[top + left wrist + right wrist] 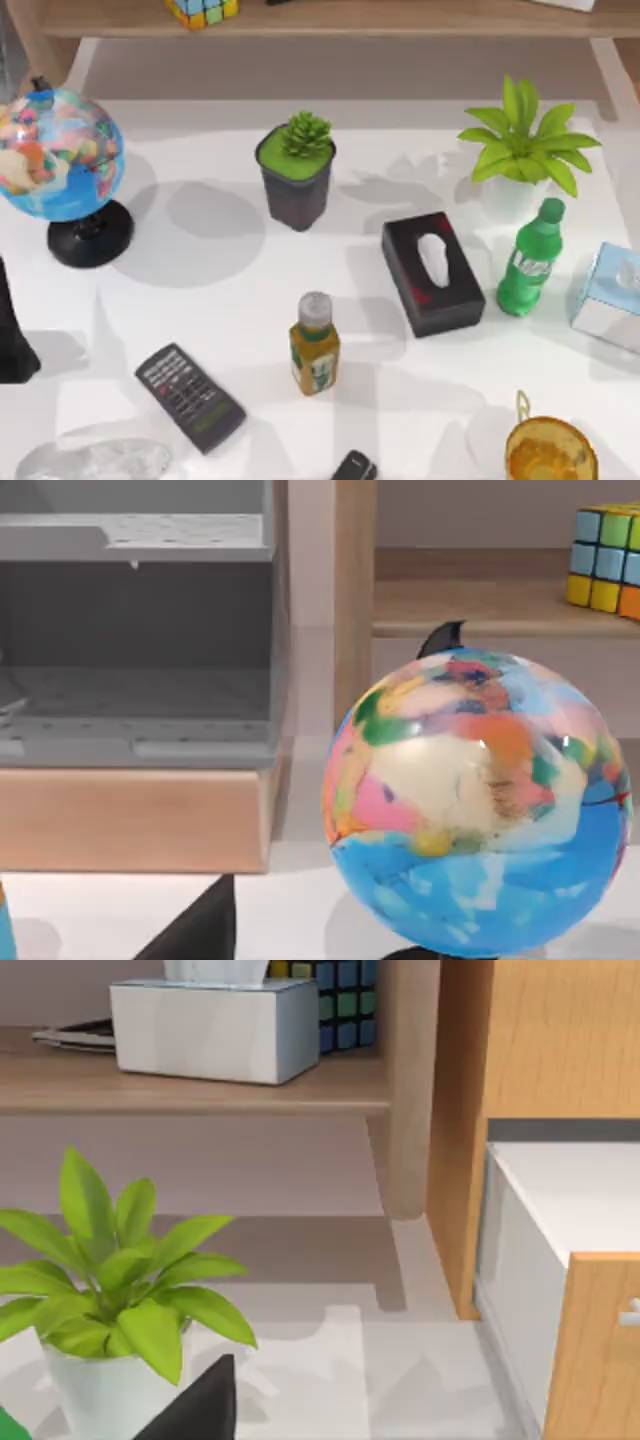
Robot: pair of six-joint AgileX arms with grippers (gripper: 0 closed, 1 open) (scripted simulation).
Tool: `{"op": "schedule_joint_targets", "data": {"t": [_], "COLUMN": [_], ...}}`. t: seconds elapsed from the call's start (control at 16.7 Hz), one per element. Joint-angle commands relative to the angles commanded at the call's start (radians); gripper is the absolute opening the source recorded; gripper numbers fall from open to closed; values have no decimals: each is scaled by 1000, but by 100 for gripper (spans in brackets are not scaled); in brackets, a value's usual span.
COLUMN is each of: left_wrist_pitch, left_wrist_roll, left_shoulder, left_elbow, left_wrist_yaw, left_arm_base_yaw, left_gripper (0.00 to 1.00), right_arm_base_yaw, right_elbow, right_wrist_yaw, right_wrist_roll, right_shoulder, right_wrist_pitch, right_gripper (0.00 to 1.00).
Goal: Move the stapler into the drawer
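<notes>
The stapler [354, 467] lies at the near edge of the tabletop [240, 280], just below and to the right of the amber bottle [314, 345], which serves as the landmark here; it is partly cut off by the top view's lower border, and nothing is touching it. The remote [190, 397] sits down and to the left of the bottle, the black tissue box [432, 272] up and to its right, and the gold cup [551, 452] well off to the right, so the stapler has open tabletop on both sides. In the left wrist view a grey open-shelved unit stands beside the globe [478, 805]; in the top view that globe [58, 150] is far up and left of the bottle. I cannot tell whether either gripper's fingers are apart or together. The step in hand looks like the approach to the stapler: I would descend from above, fingers across its narrow width, clear of the tabletop edge. Carrying it toward the drawer, I would lift high enough to pass over the things on the right, the side where the drawer stands open.
</notes>
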State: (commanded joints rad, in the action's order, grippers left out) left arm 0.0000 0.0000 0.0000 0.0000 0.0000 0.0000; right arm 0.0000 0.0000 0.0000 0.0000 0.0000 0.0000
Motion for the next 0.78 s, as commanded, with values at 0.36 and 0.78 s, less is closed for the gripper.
{"op": "schedule_joint_targets", "data": {"t": [0.36, 0.78], "left_wrist_pitch": [0, 0], "left_wrist_roll": [0, 0], "left_shoulder": [0, 0], "left_elbow": [0, 0], "left_wrist_yaw": [0, 0], "left_arm_base_yaw": [0, 0], "left_gripper": [100, 100], "right_arm_base_yaw": [76, 397], "right_elbow": [79, 451], "right_wrist_yaw": [7, 13], "right_wrist_roll": [93, 517], "right_shoulder": [95, 564], "right_wrist_pitch": [-73, -351], "right_gripper": [100, 100]}}
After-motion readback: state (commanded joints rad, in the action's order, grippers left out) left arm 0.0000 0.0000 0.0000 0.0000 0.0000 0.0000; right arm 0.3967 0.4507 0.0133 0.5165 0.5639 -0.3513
